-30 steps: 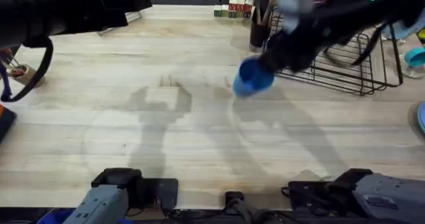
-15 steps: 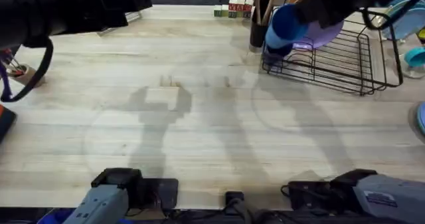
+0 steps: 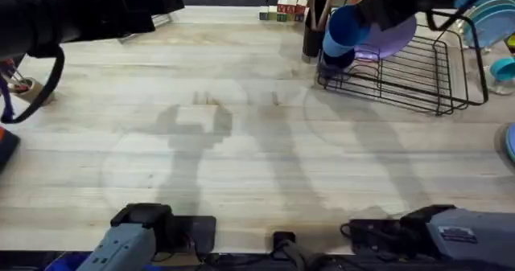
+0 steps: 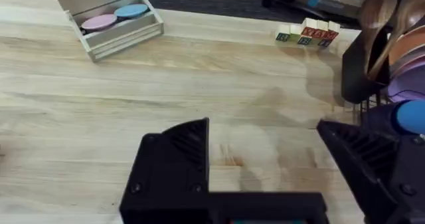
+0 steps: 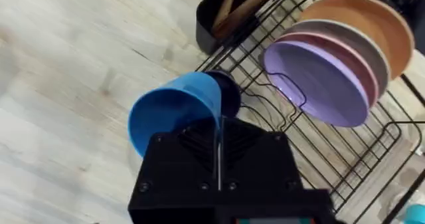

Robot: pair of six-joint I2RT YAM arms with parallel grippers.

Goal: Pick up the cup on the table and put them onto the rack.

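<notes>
My right gripper is shut on the wall of the bright blue cup, which lies tilted on its side with its mouth facing away from the rack. In the overhead view the cup hangs over the left end of the black wire rack, with the right gripper reaching in from the upper right. The cup's edge also appears beside the rack in the left wrist view. My left gripper is open above bare table, holding nothing.
Purple, pink and orange plates stand upright in the rack. A black utensil holder with wooden spoons sits at the rack's left corner. Letter blocks and a grey tray with coloured discs are at the far edge.
The right gripper carried the blue cup from above the table's middle up and right to the rack's left end. It barely shifted in the last half second. The left arm stayed still.
</notes>
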